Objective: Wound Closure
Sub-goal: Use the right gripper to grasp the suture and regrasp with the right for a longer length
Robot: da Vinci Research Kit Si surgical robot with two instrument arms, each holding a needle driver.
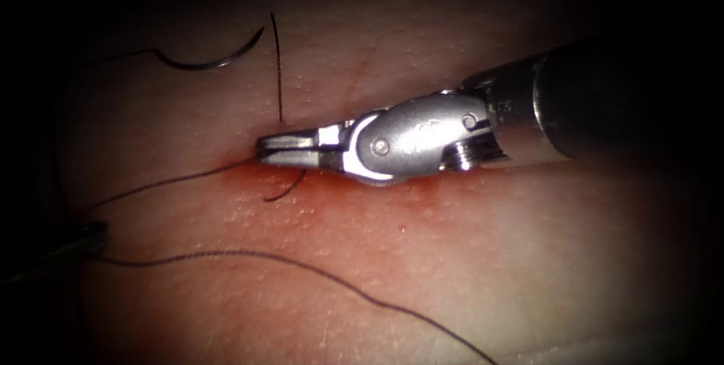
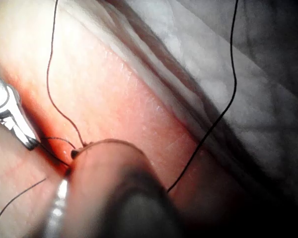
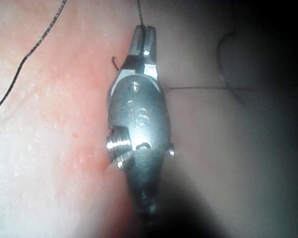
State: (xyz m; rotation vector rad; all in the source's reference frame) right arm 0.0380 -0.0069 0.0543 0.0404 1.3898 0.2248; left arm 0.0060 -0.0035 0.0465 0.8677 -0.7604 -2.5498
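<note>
The curved needle (image 1: 215,62) lies free on the tissue (image 1: 467,259), up and left of the right tool, held by neither tool and not in the tissue; it is also seen as a dark arc, the needle (image 3: 221,52). My right tool (image 1: 260,150) reaches in from the right, jaws shut on the thread (image 1: 166,182) at the red-stained stitch site (image 1: 302,180). Its jaws (image 3: 143,37) show close up. A short thread end (image 1: 277,71) stands up beside them. At the dim left edge, my left tool (image 1: 87,237) is shut on the thread where two strands meet.
A long strand of thread (image 1: 317,268) crosses the near tissue towards the lower right. Red fluid (image 1: 362,199) stains the skin under the right tool. White drape (image 2: 198,59) lies beyond the tissue's edge.
</note>
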